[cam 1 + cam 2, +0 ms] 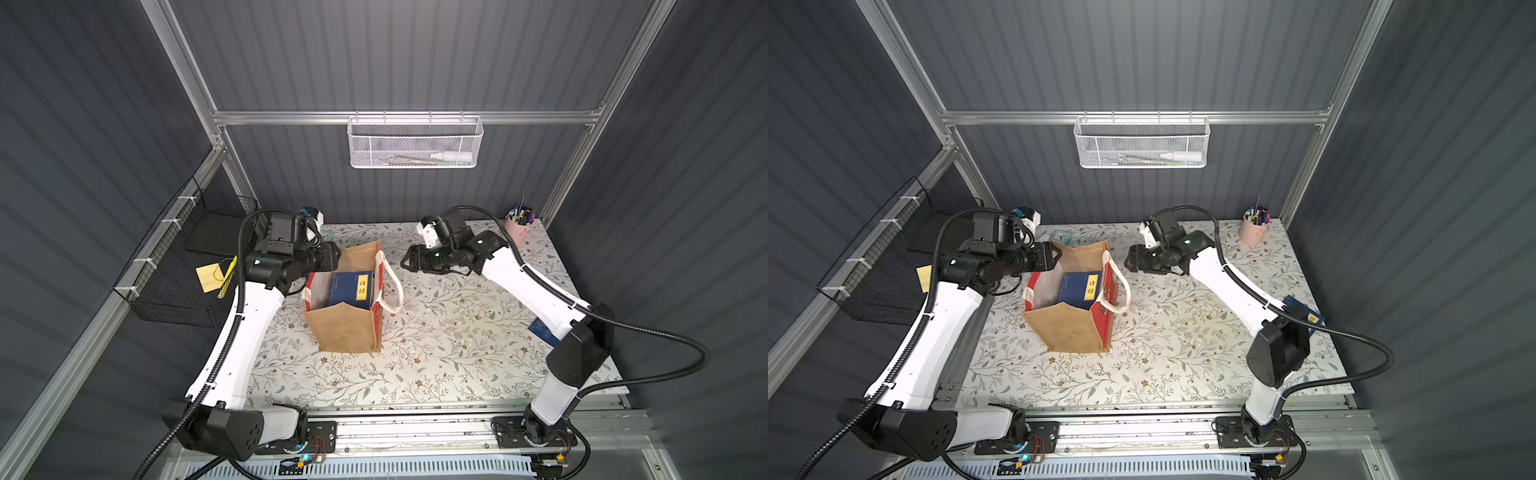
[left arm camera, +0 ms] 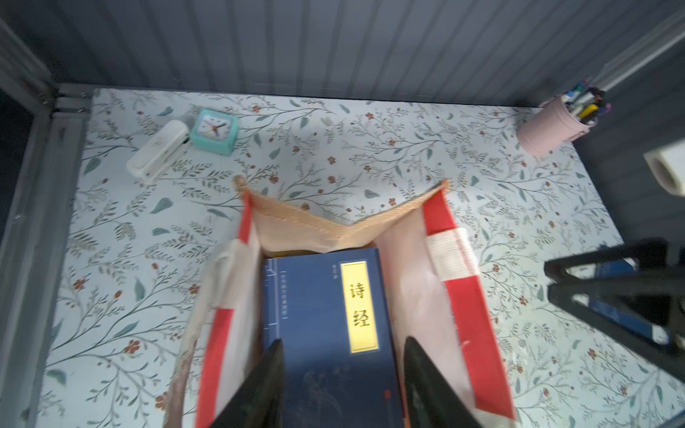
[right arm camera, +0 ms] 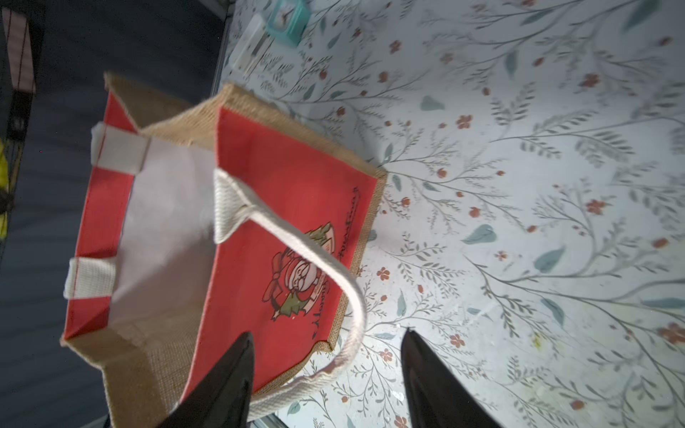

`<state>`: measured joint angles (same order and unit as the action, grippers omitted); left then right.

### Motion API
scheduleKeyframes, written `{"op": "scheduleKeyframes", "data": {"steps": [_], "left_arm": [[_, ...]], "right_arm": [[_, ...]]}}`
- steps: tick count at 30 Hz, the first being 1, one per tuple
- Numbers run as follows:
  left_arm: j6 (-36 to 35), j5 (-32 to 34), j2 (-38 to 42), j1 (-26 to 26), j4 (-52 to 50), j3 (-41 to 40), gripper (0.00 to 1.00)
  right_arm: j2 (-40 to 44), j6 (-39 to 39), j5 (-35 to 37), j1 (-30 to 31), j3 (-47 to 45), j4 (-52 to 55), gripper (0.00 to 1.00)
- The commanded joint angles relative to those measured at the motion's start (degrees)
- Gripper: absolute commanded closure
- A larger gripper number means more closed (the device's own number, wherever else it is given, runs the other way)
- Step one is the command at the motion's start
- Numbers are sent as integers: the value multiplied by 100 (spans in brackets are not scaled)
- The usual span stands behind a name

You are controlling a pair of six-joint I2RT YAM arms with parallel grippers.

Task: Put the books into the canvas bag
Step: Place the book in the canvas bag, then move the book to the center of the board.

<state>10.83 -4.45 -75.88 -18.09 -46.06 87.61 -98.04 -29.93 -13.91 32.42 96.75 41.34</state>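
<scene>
Left gripper gaping over bag, empty (book inside). Right gripper gaping beside handle; a snag could tip bag.

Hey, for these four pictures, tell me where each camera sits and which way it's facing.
Top views: high over the front edge, looking down on the table, canvas bag, left arm and right arm.
Left wrist: on the left arm at the bag's mouth, looking down at the navy book inside; its own fingers show, apart.
Right wrist: on the right arm beside the bag, facing its red panel; its own fingers show, apart.
Shared: both wrist views catch the bag and the teal clock.
</scene>
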Motion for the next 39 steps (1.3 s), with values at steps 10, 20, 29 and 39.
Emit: {"op": "scheduleKeyframes", "data": {"steps": [10,20,29,39], "left_arm": [[124,571,-1391,-2098,888,590,47],[144,183,-3494,-3275,1627,1442,42],[839,-776,-5117,-3430,2331,2140,42],[974,-946,-5504,-3434,2429,2098,41]], "right_arm": [[1372,252,814,-2894,-2514,276,22],[1627,665,827,-5452,-4163,-8,17],[1272,908,906,-6407,-4357,-199,16],[960,762,1246,-6903,-4346,-405,9]]}}
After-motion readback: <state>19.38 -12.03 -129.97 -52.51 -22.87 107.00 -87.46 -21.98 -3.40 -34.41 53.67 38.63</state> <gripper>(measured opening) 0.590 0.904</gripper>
